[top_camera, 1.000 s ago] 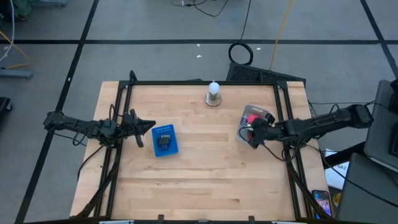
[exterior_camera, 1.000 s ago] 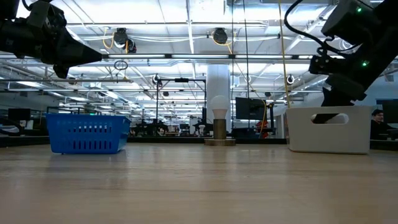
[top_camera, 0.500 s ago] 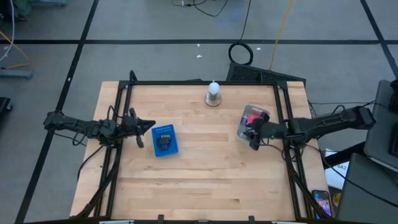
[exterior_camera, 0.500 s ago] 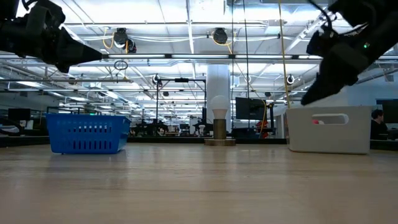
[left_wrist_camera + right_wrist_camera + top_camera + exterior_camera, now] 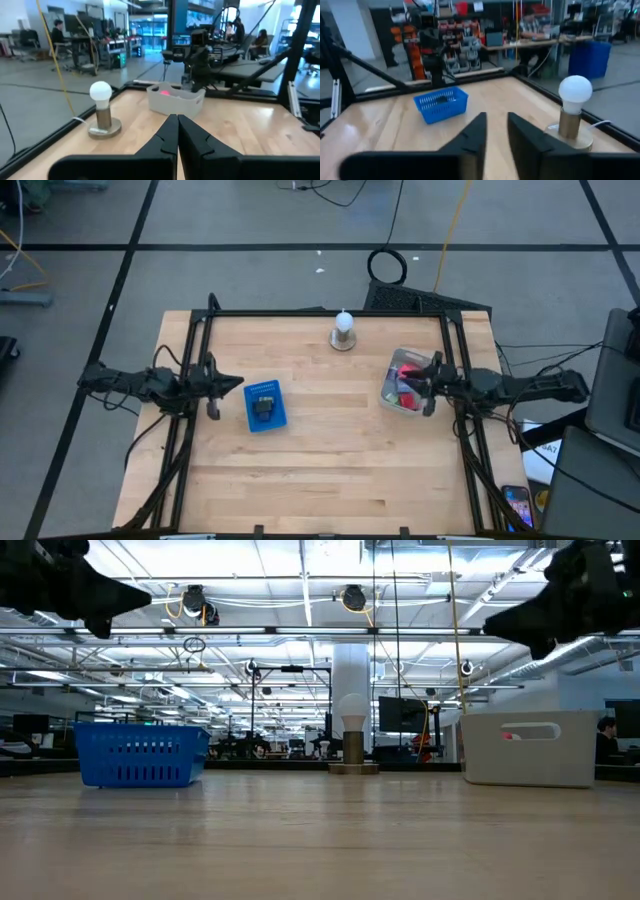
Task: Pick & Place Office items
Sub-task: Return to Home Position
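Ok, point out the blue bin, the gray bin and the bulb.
blue bin [image 5: 140,758]: low view, front wall.
gray bin [image 5: 527,762]: low view, front wall below the handle slot.
bulb [image 5: 352,708]: low view, white globe.

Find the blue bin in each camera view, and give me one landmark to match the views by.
High view: the blue bin sits left of centre on the table.
Low view: at the picture's left, standing on the tabletop.
Left wrist view: not in it.
Right wrist view: mid-picture, across the tabletop.
Shared landmark: the white bulb on its round base, seen in all four views.
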